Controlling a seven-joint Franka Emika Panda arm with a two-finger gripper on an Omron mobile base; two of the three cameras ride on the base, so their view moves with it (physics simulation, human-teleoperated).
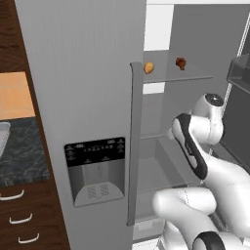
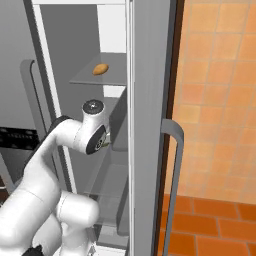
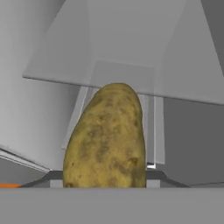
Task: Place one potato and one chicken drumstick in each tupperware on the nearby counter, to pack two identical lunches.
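Observation:
An olive-tan potato (image 3: 107, 135) stands large in the hand view, and my gripper (image 3: 104, 178) is shut on it, a dark fingertip showing at each side of its lower end. The arm reaches into the open fridge. On the upper glass shelf lie a yellow-orange potato (image 1: 149, 67) (image 2: 100, 69) and, to its right, a dark red-brown chicken drumstick (image 1: 180, 62). The dark marbled counter (image 1: 22, 156) is at the far left, with the pale rim of one tupperware (image 1: 3, 136) at the picture's edge.
The closed grey fridge door (image 1: 83, 97) with its ice dispenser (image 1: 95, 168) and long handle (image 1: 134, 146) stands left of the arm. The open door (image 2: 150, 125) is on the right. Glass shelves (image 3: 122, 78) lie ahead of the hand. Wooden drawers (image 1: 22, 219) sit under the counter.

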